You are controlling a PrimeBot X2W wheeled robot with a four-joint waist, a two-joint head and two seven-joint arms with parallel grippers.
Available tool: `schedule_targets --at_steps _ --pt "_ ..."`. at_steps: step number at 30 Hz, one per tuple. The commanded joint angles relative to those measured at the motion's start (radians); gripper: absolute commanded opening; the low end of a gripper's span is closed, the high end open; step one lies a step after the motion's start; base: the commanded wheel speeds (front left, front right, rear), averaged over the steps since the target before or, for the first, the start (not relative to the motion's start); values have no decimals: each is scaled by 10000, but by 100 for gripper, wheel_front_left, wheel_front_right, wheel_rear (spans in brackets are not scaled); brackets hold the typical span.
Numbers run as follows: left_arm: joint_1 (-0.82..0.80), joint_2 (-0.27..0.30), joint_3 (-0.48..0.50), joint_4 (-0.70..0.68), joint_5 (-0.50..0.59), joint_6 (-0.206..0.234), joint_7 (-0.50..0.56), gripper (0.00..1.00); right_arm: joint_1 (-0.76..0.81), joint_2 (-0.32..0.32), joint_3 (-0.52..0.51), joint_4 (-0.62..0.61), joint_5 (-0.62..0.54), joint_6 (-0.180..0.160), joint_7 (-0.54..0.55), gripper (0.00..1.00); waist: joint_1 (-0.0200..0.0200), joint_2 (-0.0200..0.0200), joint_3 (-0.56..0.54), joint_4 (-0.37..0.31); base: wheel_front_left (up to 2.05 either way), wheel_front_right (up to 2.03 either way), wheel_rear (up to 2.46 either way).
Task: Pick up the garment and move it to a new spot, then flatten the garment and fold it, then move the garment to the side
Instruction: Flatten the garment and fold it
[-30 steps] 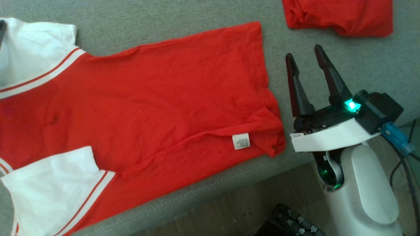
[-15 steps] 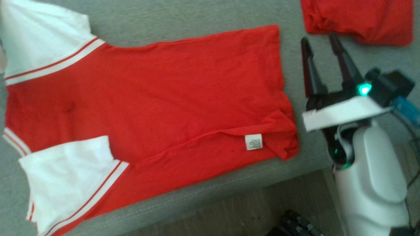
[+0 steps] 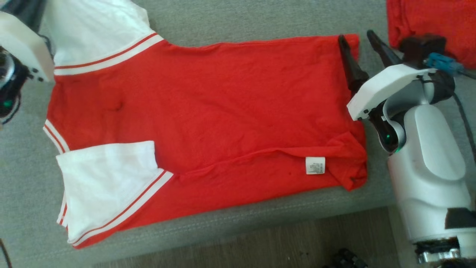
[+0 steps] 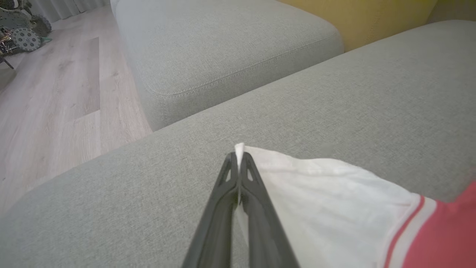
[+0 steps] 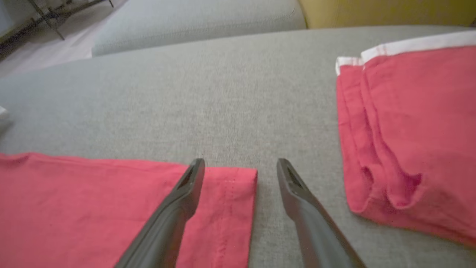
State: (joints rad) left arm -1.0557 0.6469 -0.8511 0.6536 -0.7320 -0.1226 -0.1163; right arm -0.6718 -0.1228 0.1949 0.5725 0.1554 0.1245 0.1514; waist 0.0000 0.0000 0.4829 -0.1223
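Where its two dark fingers meet, the left gripper [image 4: 238, 158] is pinched together on the white sleeve corner of the garment [image 3: 223, 111]; the right gripper [image 5: 240, 165] stands apart, one finger over the red hem corner, the other over bare grey couch [image 5: 223, 93]; just beyond that outer finger lies a folded red cloth [image 5: 409, 130]; the garment spreads flat between both grippers.

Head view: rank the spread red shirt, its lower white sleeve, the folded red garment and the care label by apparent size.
1. spread red shirt
2. lower white sleeve
3. folded red garment, cut off by the frame edge, so its rank against the sleeve is unsure
4. care label
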Motion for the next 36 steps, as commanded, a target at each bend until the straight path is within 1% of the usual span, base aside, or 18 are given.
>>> schedule_targets --at_steps 1,5,15,16,17,18,26,30,36 --pt "-221 409 380 -221 46 66 -89 0 -193 -33 252 -176 -56 62 72 100 0 0 27 39 0 0 0" --pt "-127 371 309 -401 44 98 -105 0 -465 -257 524 401 72 62 142 100 0 0 59 98 0 0 0" --pt "-102 422 251 -578 -30 137 -3 0 -1015 -495 1240 1572 406 62 -13 100 0 0 121 165 0 0 0" --pt "-93 429 247 -580 -37 147 1 0 -1030 -501 1326 1691 462 62 21 96 0 0 110 168 0 0 0" --pt "-79 436 240 -580 -43 155 3 0 -1040 -508 1407 1802 531 62 61 42 0 0 95 171 0 0 0" --pt "-62 444 237 -579 -54 163 4 0 -1053 -521 1488 1899 611 62 88 0 0 0 79 172 0 0 0" --pt "108 463 258 -564 -176 259 -109 0 -1153 -749 1917 2352 988 62 -190 0 0 0 -120 220 0 0 0" --pt "271 389 307 -624 -284 326 -324 0 -1141 -865 2063 2278 861 62 -913 0 0 0 -308 301 0 0 0" --pt "653 343 379 -877 -477 388 -666 0 -961 -1043 1888 2185 167 62 -2246 0 0 0 -695 504 0 0 0"
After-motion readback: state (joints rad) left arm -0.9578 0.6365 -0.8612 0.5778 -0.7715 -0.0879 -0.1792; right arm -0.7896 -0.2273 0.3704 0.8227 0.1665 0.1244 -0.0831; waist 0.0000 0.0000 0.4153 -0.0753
